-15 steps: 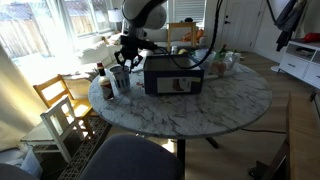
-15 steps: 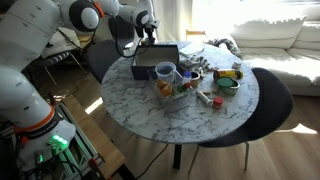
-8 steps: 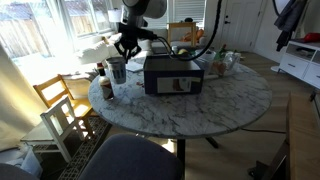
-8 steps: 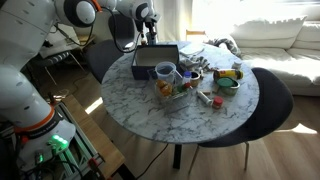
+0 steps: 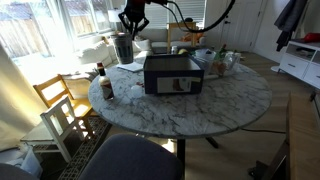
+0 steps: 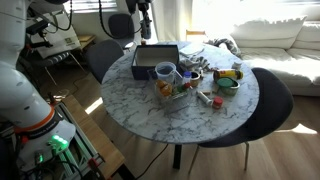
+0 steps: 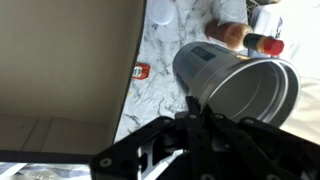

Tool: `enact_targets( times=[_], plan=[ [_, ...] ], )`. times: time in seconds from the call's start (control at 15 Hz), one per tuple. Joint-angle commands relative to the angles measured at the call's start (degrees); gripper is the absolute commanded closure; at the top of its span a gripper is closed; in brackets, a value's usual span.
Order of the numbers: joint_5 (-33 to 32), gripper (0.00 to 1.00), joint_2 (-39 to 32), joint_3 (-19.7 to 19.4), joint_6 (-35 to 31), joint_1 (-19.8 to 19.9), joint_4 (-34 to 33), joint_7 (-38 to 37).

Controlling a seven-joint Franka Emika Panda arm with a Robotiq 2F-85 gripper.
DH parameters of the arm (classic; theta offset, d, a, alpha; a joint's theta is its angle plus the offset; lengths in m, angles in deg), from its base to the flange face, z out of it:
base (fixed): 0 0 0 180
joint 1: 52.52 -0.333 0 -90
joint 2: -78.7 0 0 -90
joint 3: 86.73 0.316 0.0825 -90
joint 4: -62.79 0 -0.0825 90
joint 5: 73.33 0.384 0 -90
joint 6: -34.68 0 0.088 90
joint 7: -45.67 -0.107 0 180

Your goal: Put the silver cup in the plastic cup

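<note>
The silver cup is a shiny steel tumbler with a wide mouth, held tilted in the wrist view. My gripper is shut on its wall near the rim. In both exterior views the gripper holds the cup high above the table's edge, well clear of the marble top. A pale cup, possibly the plastic cup, stands on the table beside the black box. I can make it out at the top of the wrist view.
A black box sits mid-table. One small sauce bottle stands near the table's edge; brown and red-capped, it shows below the cup. Toys and bowls crowd one side. A wooden chair stands beside the round marble table.
The gripper has risen, lifting the silver cup up off the marble and a little away from the sauce bottle.
</note>
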Motion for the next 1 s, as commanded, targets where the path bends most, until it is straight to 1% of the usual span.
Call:
enact_targets(
  times=[0.0, 0.2, 0.4, 0.6, 0.73, 0.93],
  plan=[
    [-3.7, 0.99, 12.2, -0.2, 2.3, -1.1, 13.4, -1.2],
    [-6.5, 0.99, 19.3, -0.2, 1.9, -1.3, 20.5, -3.8],
    [-9.6, 0.99, 26.4, -0.3, 0.3, -0.6, 27.8, -10.5],
    [-10.2, 0.99, 33.7, 0.3, -1.3, 1.5, 35.0, -17.9],
    [-11.9, 0.99, 38.7, 0.5, -2.3, 3.4, 40.1, -23.1],
    [-14.8, 0.99, 46.4, 0.4, -3.5, 7.9, 47.9, -28.9]
  ],
)
